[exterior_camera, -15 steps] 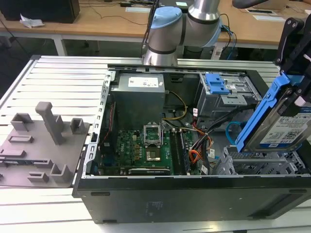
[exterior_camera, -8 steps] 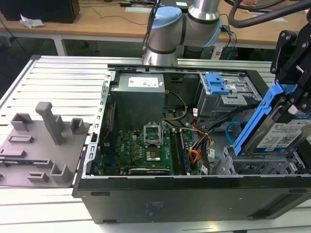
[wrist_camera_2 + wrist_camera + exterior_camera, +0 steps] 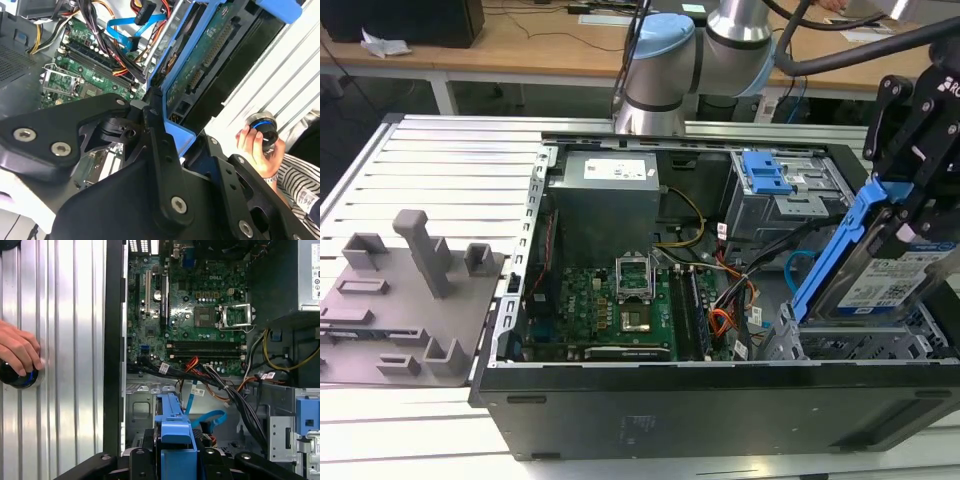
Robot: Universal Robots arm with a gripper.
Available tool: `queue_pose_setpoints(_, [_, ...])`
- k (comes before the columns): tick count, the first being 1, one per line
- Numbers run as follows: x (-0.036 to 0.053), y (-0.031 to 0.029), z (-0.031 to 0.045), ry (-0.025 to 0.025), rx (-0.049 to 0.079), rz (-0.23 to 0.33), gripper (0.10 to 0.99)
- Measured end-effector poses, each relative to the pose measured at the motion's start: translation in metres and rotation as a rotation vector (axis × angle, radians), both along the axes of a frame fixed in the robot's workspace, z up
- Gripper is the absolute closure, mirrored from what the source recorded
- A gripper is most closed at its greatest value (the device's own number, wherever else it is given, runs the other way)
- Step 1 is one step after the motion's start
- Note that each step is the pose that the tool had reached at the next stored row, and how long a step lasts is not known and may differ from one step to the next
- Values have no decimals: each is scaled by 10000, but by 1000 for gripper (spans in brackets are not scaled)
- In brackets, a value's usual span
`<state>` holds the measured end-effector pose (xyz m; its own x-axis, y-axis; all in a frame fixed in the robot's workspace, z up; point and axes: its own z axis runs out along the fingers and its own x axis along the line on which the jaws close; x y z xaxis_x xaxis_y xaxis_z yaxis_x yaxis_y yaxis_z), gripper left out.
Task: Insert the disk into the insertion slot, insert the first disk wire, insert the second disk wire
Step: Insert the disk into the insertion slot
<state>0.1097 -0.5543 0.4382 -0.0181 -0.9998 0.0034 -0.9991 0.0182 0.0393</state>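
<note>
My gripper (image 3: 908, 205) is shut on the disk (image 3: 895, 285), a silver drive in a blue bracket (image 3: 840, 250). The disk hangs tilted just above the insertion slot (image 3: 865, 345), the low perforated silver cage at the case's front corner on the exterior view's right. In the first wrist view the blue bracket (image 3: 172, 427) sits between my black fingers (image 3: 145, 462), over the slot (image 3: 140, 405). The second disk wire (image 3: 800, 265), a light-blue flat loop (image 3: 207, 417), lies loose beside the slot. Thin red and dark strands (image 3: 200, 371) run in the cable bundle nearby; I cannot tell the first disk wire among them.
A taller grey cage with a blue clip (image 3: 775, 185) stands behind the slot. An orange flat cable (image 3: 720, 322) loops beside the motherboard (image 3: 620, 310). A person's hand (image 3: 17, 350) rests on a round black button (image 3: 20, 379) on the ribbed table outside the case.
</note>
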Motion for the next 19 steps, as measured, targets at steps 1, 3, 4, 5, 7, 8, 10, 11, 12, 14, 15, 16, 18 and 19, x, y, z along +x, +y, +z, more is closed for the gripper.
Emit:
queue_pose_setpoints(1, [0, 0, -51, 1, 5, 0, 718])
queue_pose_setpoints(3, [0, 0, -96, 1, -1, 0, 718])
queue_pose_setpoints(4, [0, 0, -111, 1, 0, 0, 718])
queue_pose_setpoints(5, [0, 0, -126, 1, 1, 0, 718])
queue_pose_setpoints(7, [0, 0, -147, 1, -1, 0, 718])
queue_pose_setpoints(8, [0, 0, -154, 1, 0, 0, 718])
queue_pose_setpoints(10, [0, 0, -173, 1, 1, 0, 718])
queue_pose_setpoints(11, [0, 0, -180, 1, 2, 0, 718])
queue_pose_setpoints(12, [0, 0, -185, 1, 1, 0, 718])
queue_pose_setpoints(14, [0, 0, -199, 1, 1, 0, 718])
queue_pose_setpoints(15, [0, 0, -203, 1, 0, 0, 718])
queue_pose_setpoints(16, [0, 0, -209, 1, 0, 0, 718])
queue_pose_setpoints(18, [0, 0, -222, 1, 1, 0, 718])
queue_pose_setpoints(19, [0, 0, -235, 1, 2, 0, 718])
